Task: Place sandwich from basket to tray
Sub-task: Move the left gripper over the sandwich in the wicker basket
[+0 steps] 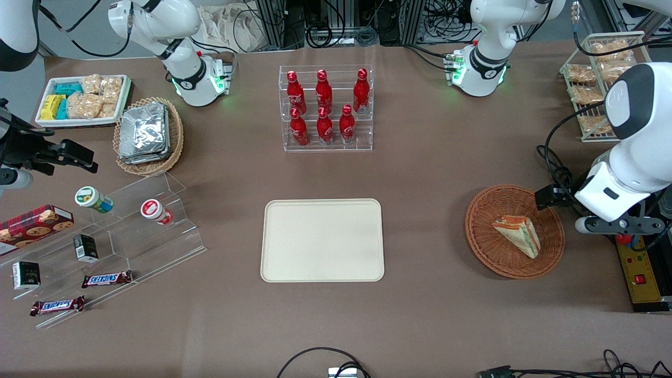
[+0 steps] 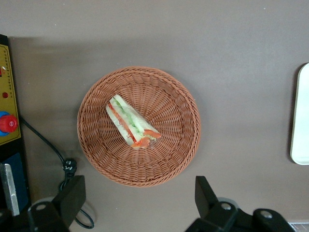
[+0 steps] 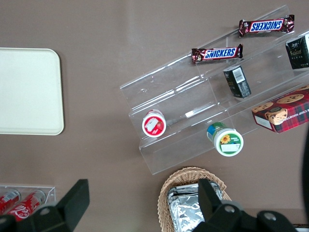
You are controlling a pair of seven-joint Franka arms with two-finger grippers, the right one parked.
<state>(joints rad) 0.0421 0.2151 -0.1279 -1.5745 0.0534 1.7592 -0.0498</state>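
Note:
The sandwich (image 1: 517, 235) (image 2: 133, 123) is a clear-wrapped wedge with orange-red and green layers, lying on its side in the round reddish-brown basket (image 1: 483, 241) (image 2: 96, 150). The cream tray (image 1: 322, 240) (image 2: 300, 116) lies flat and bare at the table's middle, a stretch of bare table apart from the basket. My gripper (image 1: 619, 226) (image 2: 140, 198) hangs high over the table by the basket's rim, toward the working arm's end. It is open wide, with nothing between its black fingers (image 2: 72, 198).
A yellow-and-black control box (image 1: 640, 268) with red buttons and a black cable (image 2: 67, 166) lie beside the basket. A clear rack of red bottles (image 1: 325, 107) stands farther from the front camera than the tray. Acrylic steps with snacks (image 1: 105, 247) and a foil-packet basket (image 1: 148, 135) sit toward the parked arm's end.

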